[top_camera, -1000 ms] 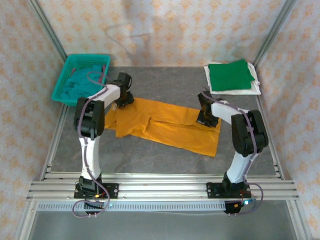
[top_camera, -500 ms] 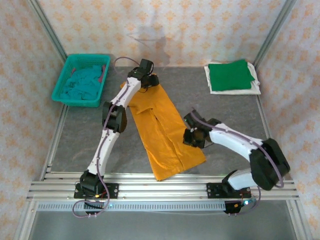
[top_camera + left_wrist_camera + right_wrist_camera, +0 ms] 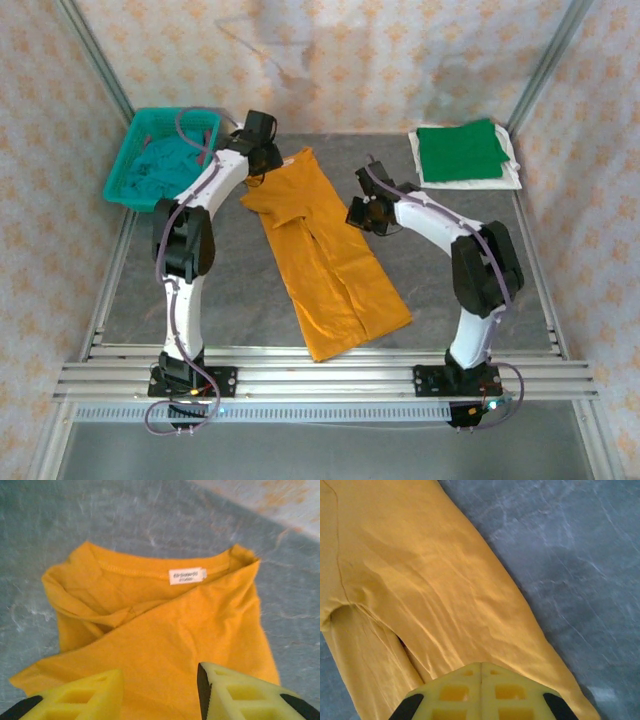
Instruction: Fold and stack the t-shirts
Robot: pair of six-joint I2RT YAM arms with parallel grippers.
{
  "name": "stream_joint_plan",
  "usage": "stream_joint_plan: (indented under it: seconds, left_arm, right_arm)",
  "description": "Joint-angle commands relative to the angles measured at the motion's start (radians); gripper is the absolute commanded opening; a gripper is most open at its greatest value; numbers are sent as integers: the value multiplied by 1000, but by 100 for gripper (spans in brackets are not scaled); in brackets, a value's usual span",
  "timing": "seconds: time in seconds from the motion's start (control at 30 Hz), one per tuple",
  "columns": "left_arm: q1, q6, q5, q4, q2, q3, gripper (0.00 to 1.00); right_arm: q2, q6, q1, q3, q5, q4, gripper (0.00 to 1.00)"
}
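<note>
The mustard-orange t-shirt lies folded lengthwise on the grey table, its collar and white label at the far end; the left gripper hovers over that collar end, fingers apart, holding nothing; the right gripper sits at the shirt's right edge, fingers pressed together, raised clear of the cloth; well right of it, the green t-shirt lies on a white t-shirt; to its left, a teal t-shirt lies in the basket.

The left arm is stretching far forward, and the left hand is pointing down with its fingers standing apart. The right arm is folding inward at the elbow, and the right hand is hanging low with its fingers pressing together.
</note>
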Motion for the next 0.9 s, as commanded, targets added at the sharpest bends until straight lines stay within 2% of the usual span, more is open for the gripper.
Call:
stream_joint_plan:
  seconds: [0.0,0.2,0.37,0.47,0.53,0.63,0.73,0.87]
  left_arm:
    - [-8,-70,4,-17,90,-10,42]
    - [-9,-132,5,-46,190,60,40]
    - [-10,-146,78,-44,320,190,40]
    - [-18,-111,155,-55,469,400,40]
    - [-19,-109,264,-77,609,619,40]
    - [-21,-141,366,5,753,841,40]
    - [-21,-182,422,242,779,843,42]
    - [-20,-122,433,248,712,872,44]
  right_arm:
    - [-3,-13,-5,61,12,30,3]
    - [-115,27,-53,-27,58,99,3]
    - [-252,68,-94,-177,116,230,3]
    - [-329,95,-109,-291,151,341,3]
    - [-375,112,-115,-360,167,399,3]
    - [-415,118,-115,-419,160,447,3]
    - [-424,101,-114,-434,133,444,3]
    - [-433,75,-115,-425,108,421,3]
